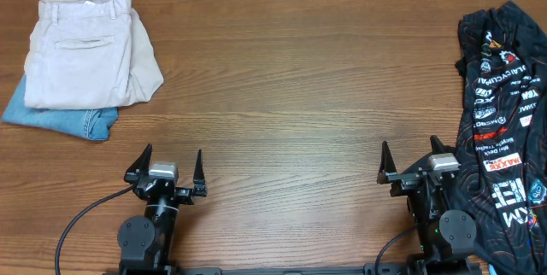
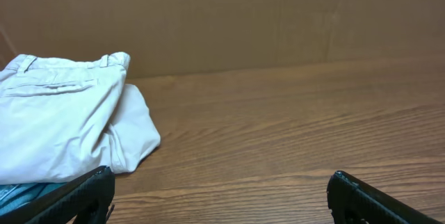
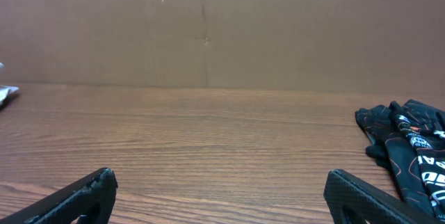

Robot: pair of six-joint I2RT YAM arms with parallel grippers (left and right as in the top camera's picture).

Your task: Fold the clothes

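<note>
**Both grippers wide and empty, clothes at either end of the table**

You have the left gripper (image 1: pixel 171 157) and the right gripper (image 1: pixel 410 151) raised above the near edge of the brown wood-grain table (image 1: pixel 291 87). Each has its jaws spread wide and nothing between them. Your plain beige cotton shorts (image 1: pixel 81 53) lie folded in the far left corner, waistband toward the far edge and slit back pocket facing up. They rest on the folded light-blue denim shorts (image 1: pixel 60 119), which show only along the pile's near left side. Your black logo-printed jersey (image 1: pixel 504 113) lies crumpled along the right edge, just beside the right arm and well apart from the pile
</note>
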